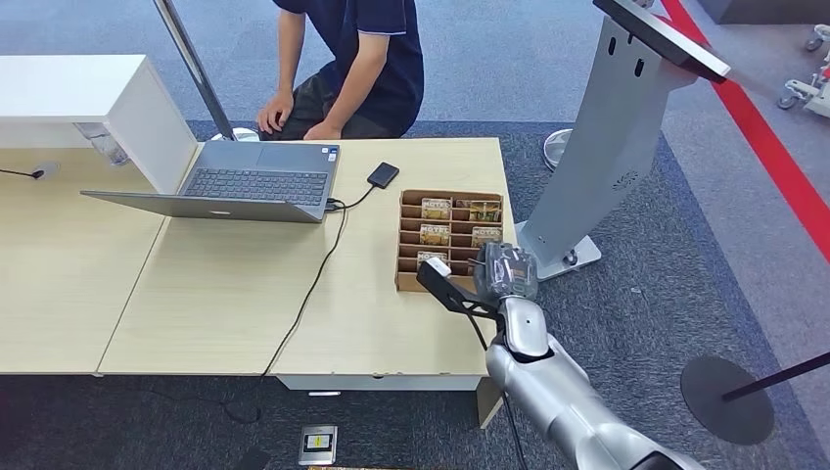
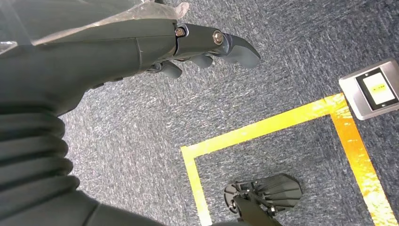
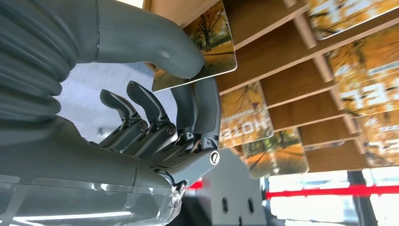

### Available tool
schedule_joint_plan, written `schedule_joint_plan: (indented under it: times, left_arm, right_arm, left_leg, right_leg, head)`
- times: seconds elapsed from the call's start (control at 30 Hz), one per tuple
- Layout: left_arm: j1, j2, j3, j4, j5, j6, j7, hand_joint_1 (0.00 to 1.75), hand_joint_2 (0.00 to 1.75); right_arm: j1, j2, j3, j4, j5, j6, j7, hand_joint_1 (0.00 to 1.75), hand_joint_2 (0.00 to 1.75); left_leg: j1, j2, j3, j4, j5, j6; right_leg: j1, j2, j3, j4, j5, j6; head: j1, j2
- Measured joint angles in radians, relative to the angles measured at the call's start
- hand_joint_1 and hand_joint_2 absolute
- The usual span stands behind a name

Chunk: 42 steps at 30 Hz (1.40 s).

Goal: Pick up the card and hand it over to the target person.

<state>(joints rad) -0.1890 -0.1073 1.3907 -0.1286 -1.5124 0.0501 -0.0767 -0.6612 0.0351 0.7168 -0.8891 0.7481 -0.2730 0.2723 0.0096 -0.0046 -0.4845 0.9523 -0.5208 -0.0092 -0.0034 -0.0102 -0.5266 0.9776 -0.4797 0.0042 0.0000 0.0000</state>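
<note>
The robot's right hand (image 1: pixel 452 279) pinches a glossy rectangular card printed with autumn trees (image 3: pixel 200 49) between its thick grey thumb and dark fingers (image 3: pixel 207 101), the remaining fingers curled beneath. In the head view the card (image 1: pixel 438 266) shows as a pale sliver at the hand's tip, just over the near end of the brown cardboard slotted tray (image 1: pixel 448 199); its long axis cannot be told there. In the right wrist view it lies flat, nearly level with the tray's slats, its free end toward the rows of similar cards.

The tray sits at the right end of a pale wooden counter (image 1: pixel 225 294) on blue-grey carpet with a red floor stripe (image 1: pixel 773 147). At ten o'clock from the tray stands an open grey laptop (image 1: pixel 240 181), cabled to a small black drive (image 1: pixel 383 174). A seated person in a dark shirt (image 1: pixel 357 59) is at eleven o'clock beyond the counter. A grey kiosk stand (image 1: pixel 612 147) rises at two o'clock.

The left hand (image 2: pixel 202 47) hangs over carpet, fingers loosely curled, holding nothing.
</note>
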Motion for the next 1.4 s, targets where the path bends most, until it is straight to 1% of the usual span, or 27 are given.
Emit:
schedule_joint_plan:
  times: [0.13,0.2,0.3,0.4,0.5,0.53,0.63,0.73,0.83,0.97,1.07,1.13,1.2,1.3,1.4]
  left_arm:
    - [0.008,0.002,0.017,0.001,0.000,-0.001,0.001,0.00,1.75]
    - [0.012,0.003,0.025,0.001,-0.001,-0.001,0.000,0.00,1.75]
    - [0.015,0.004,0.034,0.002,-0.002,0.000,-0.004,0.00,1.75]
    - [0.014,0.004,0.036,0.002,-0.005,0.001,-0.008,0.00,1.75]
    - [0.014,0.003,0.035,0.002,-0.009,0.003,-0.011,0.00,1.75]
    - [0.013,0.002,0.035,0.002,-0.010,0.004,-0.012,0.00,1.75]
    - [0.011,-0.001,0.031,0.002,-0.019,0.006,-0.012,0.00,1.75]
    - [0.005,-0.003,0.018,0.003,-0.033,0.003,-0.006,0.00,1.75]
    - [-0.001,-0.003,0.007,0.003,-0.049,-0.001,0.002,0.00,1.75]
    - [-0.009,-0.005,-0.030,0.004,-0.058,-0.012,0.014,0.00,1.75]
    - [-0.010,-0.008,-0.046,0.004,-0.058,-0.015,0.017,0.00,1.75]
    - [-0.008,-0.009,-0.052,0.004,-0.058,-0.015,0.018,0.00,1.75]
    - [-0.006,-0.010,-0.061,0.005,-0.058,-0.015,0.018,0.00,1.75]
    - [-0.003,-0.010,-0.076,0.004,-0.058,-0.019,0.022,0.00,1.75]
    - [-0.002,-0.010,-0.090,0.004,-0.058,-0.026,0.027,0.00,1.75]
  right_arm:
    - [-0.022,-0.061,0.027,-0.270,-0.089,0.129,0.018,1.62,1.75]
    - [-0.039,-0.091,0.045,-0.393,-0.121,0.187,0.056,1.62,1.75]
    - [-0.071,-0.116,0.068,-0.500,-0.136,0.235,0.092,1.62,1.75]
    - [-0.098,-0.126,0.084,-0.536,-0.114,0.242,0.110,1.62,1.75]
    - [-0.121,-0.127,0.102,-0.522,-0.051,0.194,0.124,1.62,1.75]
    - [-0.126,-0.123,0.104,-0.508,-0.012,0.155,0.126,1.62,1.75]
    - [-0.126,-0.103,0.100,-0.449,0.088,0.034,0.104,1.62,1.75]
    - [-0.134,-0.070,0.090,-0.329,0.143,-0.079,0.038,1.62,1.75]
    - [-0.163,-0.024,0.083,-0.148,0.169,-0.179,-0.041,1.62,1.75]
    - [-0.233,0.057,0.085,0.158,0.192,-0.328,-0.160,1.62,1.75]
    - [-0.278,0.107,0.083,0.321,0.202,-0.408,-0.222,1.62,1.75]
    - [-0.300,0.134,0.077,0.395,0.210,-0.425,-0.248,1.62,1.75]
    - [-0.320,0.157,0.080,0.466,0.223,-0.419,-0.255,1.62,1.75]
    - [-0.339,0.173,0.091,0.529,0.243,-0.393,-0.232,1.62,1.75]
    - [-0.349,0.174,0.102,0.557,0.254,-0.365,-0.210,1.62,1.75]
  left_leg:
    - [0.000,0.000,-0.001,0.001,0.000,0.000]
    - [0.000,0.001,-0.003,0.002,-0.001,0.000]
    - [0.000,0.001,-0.004,0.003,-0.001,0.000]
    - [0.000,0.000,-0.003,0.002,-0.001,0.000]
    - [0.000,0.000,-0.003,0.001,-0.001,0.000]
    - [0.000,0.000,-0.003,0.001,-0.001,0.000]
    - [0.000,0.001,-0.002,0.000,0.000,0.000]
    - [0.000,0.001,-0.002,-0.001,0.000,0.000]
    - [0.000,0.002,0.000,-0.002,0.000,0.000]
    - [0.000,0.004,0.000,-0.003,0.001,0.000]
    - [0.000,0.004,0.000,-0.003,0.000,0.000]
    - [0.000,0.004,0.000,-0.003,0.000,0.000]
    - [0.000,0.004,0.000,-0.003,0.000,0.000]
    - [0.000,0.003,0.000,-0.003,0.000,0.000]
    - [0.000,0.002,0.000,-0.003,0.000,0.000]
  right_leg:
    - [0.000,0.000,-0.001,0.001,0.000,0.000]
    - [0.000,0.001,-0.003,0.002,-0.001,0.000]
    - [0.000,0.001,-0.004,0.003,-0.001,0.000]
    - [0.000,0.000,-0.003,0.002,-0.001,0.000]
    - [0.000,0.000,-0.003,0.001,-0.001,0.000]
    - [0.000,0.000,-0.003,0.000,-0.001,0.000]
    - [0.000,0.001,-0.002,0.000,0.000,0.000]
    - [0.000,0.001,-0.002,-0.001,0.000,0.000]
    - [0.000,0.002,-0.001,-0.002,0.001,0.000]
    - [0.000,0.004,-0.001,-0.002,0.002,0.000]
    - [0.000,0.005,-0.001,-0.002,0.001,0.000]
    - [0.000,0.005,-0.001,-0.002,0.001,0.000]
    - [0.000,0.004,0.000,-0.002,0.001,0.000]
    - [0.000,0.004,0.000,-0.002,0.001,0.000]
    - [0.000,0.002,0.000,-0.001,0.000,0.000]
  head:
    - [0.000,0.000]
    - [0.000,0.000]
    - [0.000,0.000]
    - [0.000,0.000]
    - [0.000,0.000]
    - [0.000,0.000]
    - [0.000,0.000]
    - [0.000,0.000]
    - [0.000,0.000]
    - [0.000,0.000]
    - [0.000,0.000]
    - [0.000,0.000]
    - [0.000,0.000]
    - [0.000,0.000]
    - [0.000,0.000]
